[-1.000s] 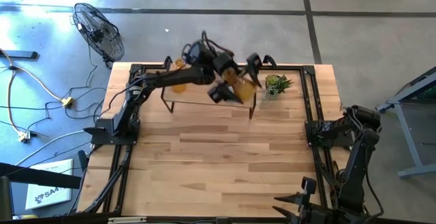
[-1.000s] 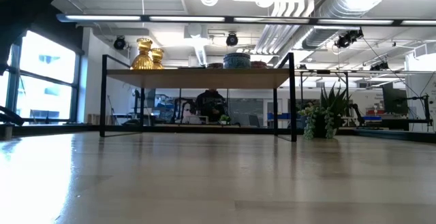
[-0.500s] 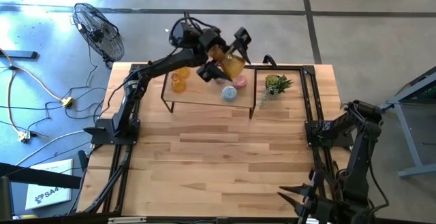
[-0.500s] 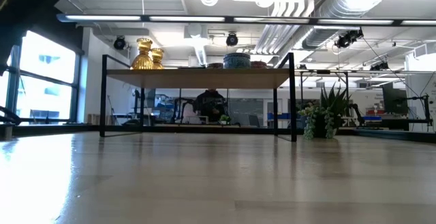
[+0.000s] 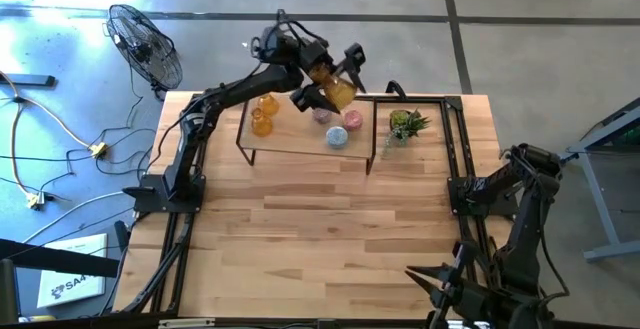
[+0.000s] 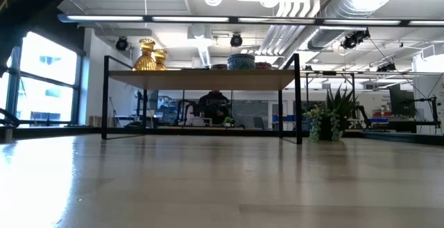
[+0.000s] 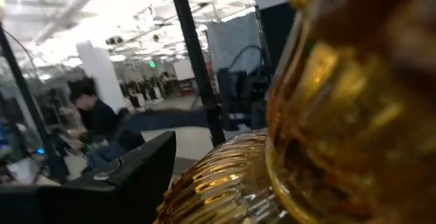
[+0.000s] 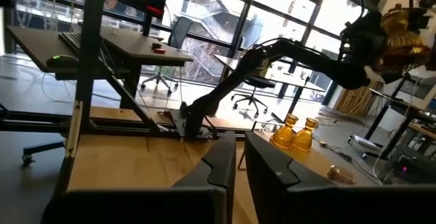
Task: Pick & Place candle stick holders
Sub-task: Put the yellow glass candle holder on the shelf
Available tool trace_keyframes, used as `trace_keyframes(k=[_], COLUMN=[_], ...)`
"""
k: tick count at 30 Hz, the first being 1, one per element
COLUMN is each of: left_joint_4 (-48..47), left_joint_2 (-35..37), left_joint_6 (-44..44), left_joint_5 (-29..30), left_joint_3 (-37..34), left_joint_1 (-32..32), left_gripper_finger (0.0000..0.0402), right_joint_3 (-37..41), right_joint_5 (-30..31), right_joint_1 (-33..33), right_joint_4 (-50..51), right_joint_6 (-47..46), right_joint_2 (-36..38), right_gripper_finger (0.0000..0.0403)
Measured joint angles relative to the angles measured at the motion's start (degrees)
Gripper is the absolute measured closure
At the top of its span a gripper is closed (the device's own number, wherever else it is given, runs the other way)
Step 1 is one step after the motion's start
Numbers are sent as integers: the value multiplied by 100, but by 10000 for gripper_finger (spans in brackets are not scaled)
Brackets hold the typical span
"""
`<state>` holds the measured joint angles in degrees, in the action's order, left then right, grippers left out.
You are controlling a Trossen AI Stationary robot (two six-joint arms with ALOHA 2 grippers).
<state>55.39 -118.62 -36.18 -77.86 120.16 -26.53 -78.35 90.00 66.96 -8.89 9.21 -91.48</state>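
Left claw (image 5: pixel 328 79) grips an amber holder (image 5: pixel 338 92) in the air above the far part of the shelf (image 5: pixel 300 141).

The shelf stands at the far side of the worktop (image 5: pixel 320 229). The held holder is tilted, with the claw clenched round it; in the left wrist view its ribbed amber glass (image 7: pixel 327 129) fills the right part of the picture. Two more amber holders (image 5: pixel 264 114) stand close together at the shelf's left end. A pink holder (image 5: pixel 321 115) sits near the middle, another pink one (image 5: pixel 353 119) toward the right, and the blue holder (image 5: pixel 338 137) just nearer than them. A plant (image 5: pixel 404 125) stands on the worktop right of the shelf. The right claw (image 8: pixel 240 157) waits at the near right corner, its fingers close together.
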Motion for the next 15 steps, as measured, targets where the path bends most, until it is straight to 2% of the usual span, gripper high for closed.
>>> trace_keyframes(k=[4, 9, 15], left_joint_4=[-17, -339, -1198], left_joint_2=[8, -5, 3], left_joint_6=[315, 924, 1718], left_joint_5=[-91, -130, -437], left_joint_3=[-325, -559, -576], left_joint_1=[220, 729, 1244], left_gripper_finger=[108, 103, 98], right_joint_3=[0, 0, 0], right_joint_5=[-1, -59, -585], right_joint_1=[-109, -274, -506], right_joint_4=[0, 0, 0], right_joint_6=[-6, -27, -35], right_joint_2=[0, 0, 0], right_gripper_finger=[381, 385, 385])
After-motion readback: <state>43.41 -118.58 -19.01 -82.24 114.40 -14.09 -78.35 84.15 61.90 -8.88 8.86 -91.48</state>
